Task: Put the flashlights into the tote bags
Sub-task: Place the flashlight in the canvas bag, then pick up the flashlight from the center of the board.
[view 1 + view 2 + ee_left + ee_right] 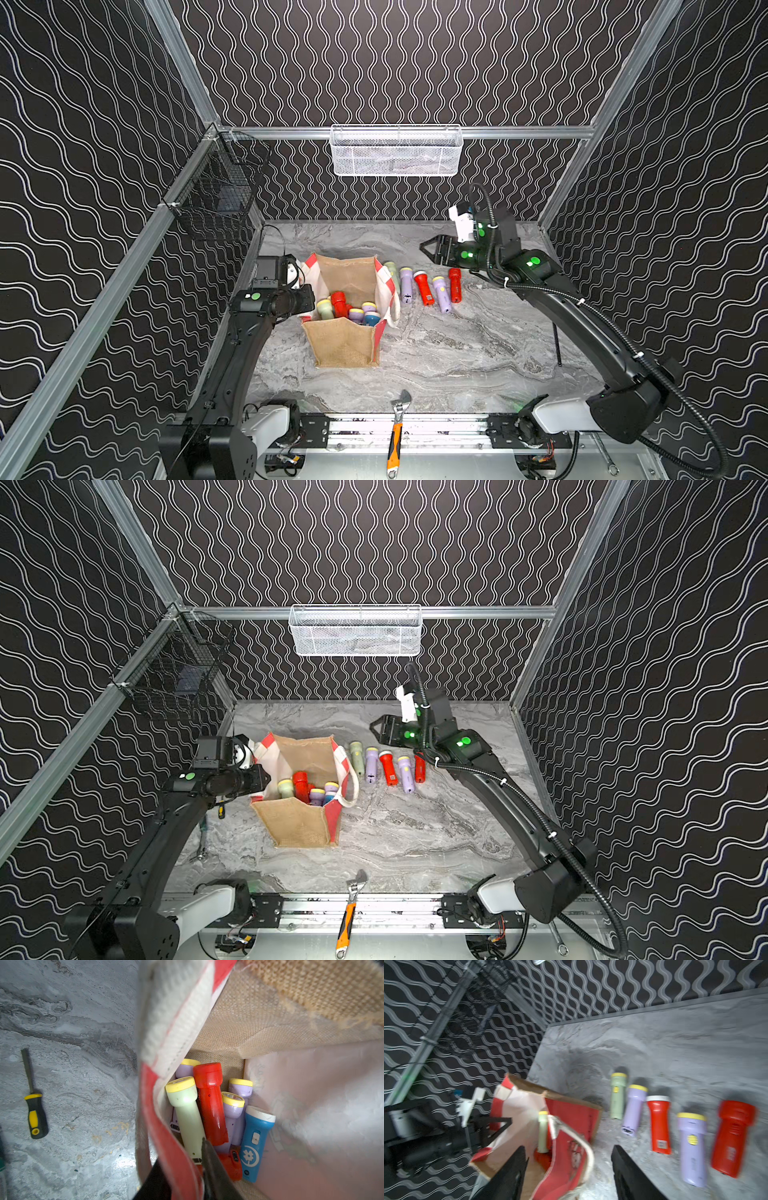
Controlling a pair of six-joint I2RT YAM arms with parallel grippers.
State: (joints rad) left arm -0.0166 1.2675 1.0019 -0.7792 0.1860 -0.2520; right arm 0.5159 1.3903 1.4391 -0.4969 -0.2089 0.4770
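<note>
The tote bag (345, 340) (299, 825) stands open at the table's left. Inside it lie several flashlights, among them a red one (209, 1101), a pale green one (182, 1105), a lilac one (232, 1109) and a blue one (256, 1136). My left gripper (309, 304) (182, 1159) is part open around the bag's red-and-white striped side rim (166, 1126). To the bag's right several more flashlights lie in a row: pale green (392, 274) (617, 1095), lilac (406, 284), red (424, 286), lilac (441, 293), red (455, 284). My right gripper (428, 251) (569, 1149) hangs open and empty above the table behind that row.
An orange-handled wrench (397, 432) lies at the front edge. A white mesh basket (395, 151) hangs on the back wall and a black wire basket (216, 195) on the left wall. A yellow-and-black screwdriver (35, 1113) lies left of the bag.
</note>
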